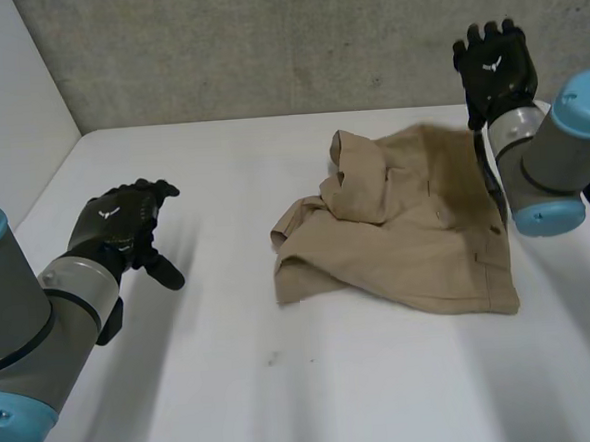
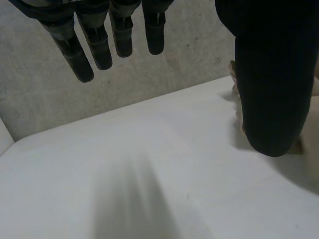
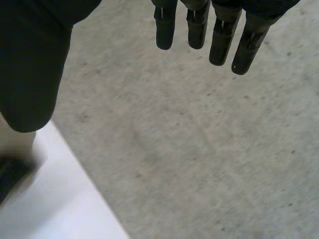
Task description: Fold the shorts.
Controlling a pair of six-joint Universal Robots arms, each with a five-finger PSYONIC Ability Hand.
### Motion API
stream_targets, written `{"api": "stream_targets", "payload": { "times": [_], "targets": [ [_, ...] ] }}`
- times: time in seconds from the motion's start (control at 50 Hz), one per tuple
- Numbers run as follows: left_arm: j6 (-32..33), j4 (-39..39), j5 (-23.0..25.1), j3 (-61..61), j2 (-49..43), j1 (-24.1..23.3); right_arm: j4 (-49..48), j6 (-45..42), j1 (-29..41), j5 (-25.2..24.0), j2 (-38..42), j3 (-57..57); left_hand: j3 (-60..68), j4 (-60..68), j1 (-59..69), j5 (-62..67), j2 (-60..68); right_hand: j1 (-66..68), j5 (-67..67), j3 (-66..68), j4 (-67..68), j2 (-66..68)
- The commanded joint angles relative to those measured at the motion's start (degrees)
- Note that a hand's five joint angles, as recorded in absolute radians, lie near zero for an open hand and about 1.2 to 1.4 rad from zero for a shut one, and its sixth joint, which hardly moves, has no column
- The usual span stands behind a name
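The shorts (image 1: 415, 224) lie in a rumpled heap on the white tabletop (image 1: 235, 385), toward the robot's right. The side nearer the middle of the tabletop is bunched and doubled over itself, and the opposite side lies flatter, so the garment is neither spread out nor neatly folded. Neither hand touches it. The left hand (image 1: 120, 227) hovers low over bare tabletop well apart from the cloth. Its fingers (image 2: 99, 45) are straight and slightly spread, the thumb (image 2: 271, 89) is set off to one side, and nothing is held. The right hand (image 1: 494, 69) is raised above the far edge of the shorts in front of the grey wall (image 1: 264, 43). Its fingers (image 3: 222, 40) are likewise straight, a little apart and empty. With both hands off the cloth, this looks like a pause between grasps. Standing clear leaves the heap mostly in sight, probably so an edge or corner can be chosen. The bunched side likely needs flattening before a clean fold is possible.
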Motion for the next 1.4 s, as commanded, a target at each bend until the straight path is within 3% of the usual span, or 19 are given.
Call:
{"api": "stream_targets", "payload": {
  "times": [0.02, 0.16, 0.26, 0.36, 0.48, 0.8, 1.04, 1.4],
  "targets": [
    [0.4, 1.9, 0.1, -0.1, -0.7, -0.6, 2.1, 2.2, -0.5, -0.2, -11.0, 14.5, -2.0, -1.3, -1.9, -0.5, -1.1, -1.6, -4.2, -2.5, -3.5, -2.8],
    [0.7, 4.6, 0.4, 1.4, -2.2, -2.9, 12.8, 9.0, -2.6, -2.3, -22.1, 26.0, -0.3, 0.4, -0.2, 1.2, 0.6, -1.6, -4.2, -2.5, -3.5, -2.8],
    [1.2, 6.0, 2.4, 5.0, -5.9, -7.2, 23.5, 13.0, -3.0, -7.2, -26.1, 32.3, 2.0, 2.7, 2.2, 3.5, 2.9, -1.6, -4.2, -2.5, -3.5, -2.8],
    [3.0, 5.4, 2.2, 8.0, -10.5, -9.9, 29.7, 16.3, -4.8, -12.0, -28.6, 39.6, 4.4, 5.1, 4.5, 5.9, 5.3, 14.4, 11.8, 13.5, 12.5, 13.2],
    [4.1, 5.4, 1.5, 10.6, -14.7, -13.8, 27.0, 16.6, -6.5, -12.7, -30.9, 47.4, 5.9, 6.6, 6.0, 7.4, 6.8, 29.3, 26.7, 28.3, 27.3, 28.1],
    [3.2, -1.0, -3.1, 22.5, -28.0, -17.0, 12.2, 14.2, -6.5, -11.9, -29.5, 57.4, 8.6, 9.3, 8.7, 10.1, 9.5, 22.0, 19.4, 21.1, 20.1, 20.9],
    [0.3, -3.3, -4.0, 22.6, -29.5, -16.4, 5.9, 13.7, -8.8, -11.8, -27.3, 57.5, 8.3, 9.0, 8.4, 9.7, 9.1, 25.9, 23.3, 25.0, 24.0, 24.7],
    [-0.3, -3.6, -3.8, 22.7, -29.5, -17.0, 10.8, 9.6, -11.7, -11.8, -27.2, 57.3, 9.4, 10.1, 9.6, 10.9, 10.3, 23.4, 20.8, 22.5, 21.4, 22.2]
  ]
}}
